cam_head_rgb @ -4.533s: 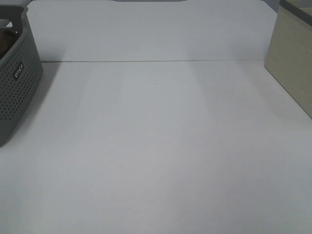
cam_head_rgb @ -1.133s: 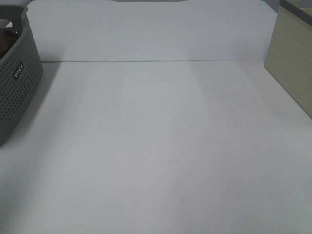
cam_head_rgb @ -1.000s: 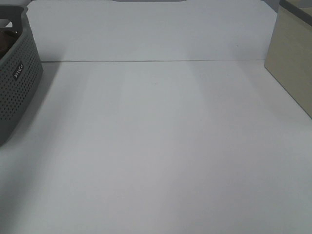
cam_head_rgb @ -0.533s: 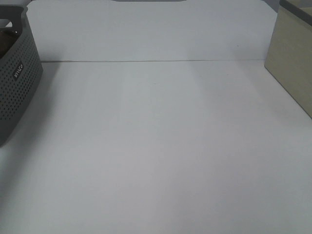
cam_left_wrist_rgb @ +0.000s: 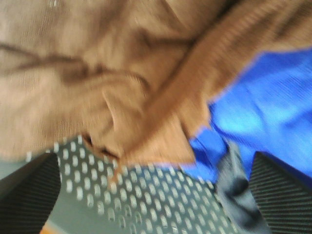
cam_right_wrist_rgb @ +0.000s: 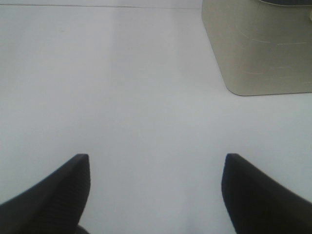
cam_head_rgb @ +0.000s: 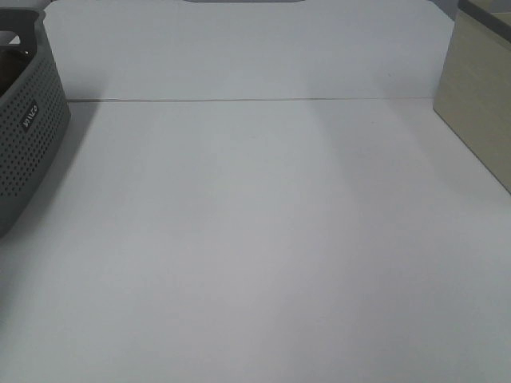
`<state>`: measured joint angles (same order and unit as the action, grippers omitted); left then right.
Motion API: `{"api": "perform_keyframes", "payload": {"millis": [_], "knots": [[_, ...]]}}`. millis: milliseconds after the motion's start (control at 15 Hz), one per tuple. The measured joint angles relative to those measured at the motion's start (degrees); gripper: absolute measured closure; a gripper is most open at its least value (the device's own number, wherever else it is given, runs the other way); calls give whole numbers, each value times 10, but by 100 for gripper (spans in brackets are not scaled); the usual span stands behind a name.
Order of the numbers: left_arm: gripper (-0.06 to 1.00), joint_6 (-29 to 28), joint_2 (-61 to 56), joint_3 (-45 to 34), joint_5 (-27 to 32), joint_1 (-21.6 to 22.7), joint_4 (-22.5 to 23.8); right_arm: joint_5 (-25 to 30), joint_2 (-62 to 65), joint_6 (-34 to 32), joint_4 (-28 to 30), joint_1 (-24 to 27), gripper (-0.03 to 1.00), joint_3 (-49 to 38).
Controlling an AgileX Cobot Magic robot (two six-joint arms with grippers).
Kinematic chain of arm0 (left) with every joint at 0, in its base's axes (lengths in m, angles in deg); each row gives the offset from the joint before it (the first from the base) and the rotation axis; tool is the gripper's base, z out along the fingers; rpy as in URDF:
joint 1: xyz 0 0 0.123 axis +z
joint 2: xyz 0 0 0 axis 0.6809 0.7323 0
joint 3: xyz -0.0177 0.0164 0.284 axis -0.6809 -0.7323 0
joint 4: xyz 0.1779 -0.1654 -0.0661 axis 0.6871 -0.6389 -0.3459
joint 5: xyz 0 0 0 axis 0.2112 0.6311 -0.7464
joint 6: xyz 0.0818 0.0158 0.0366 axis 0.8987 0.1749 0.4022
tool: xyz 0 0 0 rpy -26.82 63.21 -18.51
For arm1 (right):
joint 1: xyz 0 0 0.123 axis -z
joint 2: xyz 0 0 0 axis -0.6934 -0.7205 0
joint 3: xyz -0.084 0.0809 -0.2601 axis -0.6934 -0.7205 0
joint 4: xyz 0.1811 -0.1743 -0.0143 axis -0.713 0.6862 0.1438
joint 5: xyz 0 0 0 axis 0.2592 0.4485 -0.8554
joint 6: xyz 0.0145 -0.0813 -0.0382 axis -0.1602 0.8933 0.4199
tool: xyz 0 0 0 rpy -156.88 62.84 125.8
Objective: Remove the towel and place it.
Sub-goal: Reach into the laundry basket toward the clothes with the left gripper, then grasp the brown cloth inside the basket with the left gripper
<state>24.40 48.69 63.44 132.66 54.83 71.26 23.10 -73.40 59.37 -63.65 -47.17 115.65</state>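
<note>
Towel (cam_left_wrist_rgb: pixel 97 73): brown, crumpled, just ahead of left fingers (cam_left_wrist_rgb: pixel 280 192), not grasped. Left fingers spread wide, perforated grey basket wall (cam_left_wrist_rgb: pixel 146 200) between them. Blue cloth (cam_left_wrist_rgb: pixel 263 107) touching towel. Right fingers (cam_right_wrist_rgb: pixel 53 195) spread, empty, over white surface (cam_right_wrist_rgb: pixel 146 97); beige box (cam_right_wrist_rgb: pixel 263 53) further ahead.

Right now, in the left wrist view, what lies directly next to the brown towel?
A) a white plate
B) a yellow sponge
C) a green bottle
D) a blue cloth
D: a blue cloth shows against the edge of the towel, beyond the perforated wall of the grey basket.
</note>
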Motion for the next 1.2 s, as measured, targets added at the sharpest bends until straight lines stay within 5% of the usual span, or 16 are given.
{"api": "perform_keyframes", "payload": {"millis": [400,600,733,1200], "knots": [[-1,16,57,4,-17,10,-11,0,0,1,0,0,24,0],[30,13,57,4,-17,10,-20,0,0,1,0,0,24,0],[76,-18,57,4,-23,10,-21,0,0,1,0,0,24,0],[93,-45,57,4,-23,9,-23,0,0,1,0,0,24,0]]}}
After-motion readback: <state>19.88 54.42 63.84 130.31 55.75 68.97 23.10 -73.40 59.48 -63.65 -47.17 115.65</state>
